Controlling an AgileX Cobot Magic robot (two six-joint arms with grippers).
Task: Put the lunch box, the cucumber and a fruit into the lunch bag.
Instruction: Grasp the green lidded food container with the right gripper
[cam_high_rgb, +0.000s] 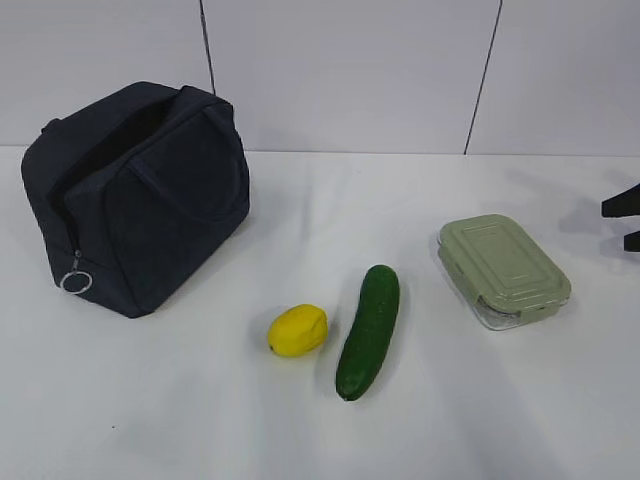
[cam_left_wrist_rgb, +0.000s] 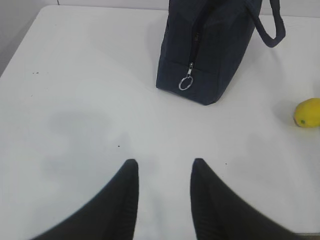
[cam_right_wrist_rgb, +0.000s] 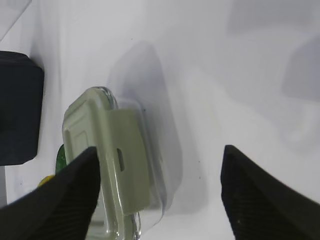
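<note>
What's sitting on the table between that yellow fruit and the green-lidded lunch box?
The cucumber, lying lengthwise between the fruit and the lunch box. It touches neither. The exterior view shows this.

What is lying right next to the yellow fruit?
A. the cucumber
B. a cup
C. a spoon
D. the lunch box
A: the cucumber lies just beside the yellow fruit, while the lunch box sits farther off to the right.

Left pincer (cam_left_wrist_rgb: 162, 170) partly open and empty, right pincer (cam_right_wrist_rgb: 160, 155) spread wide — both hovering, gripping nothing
</note>
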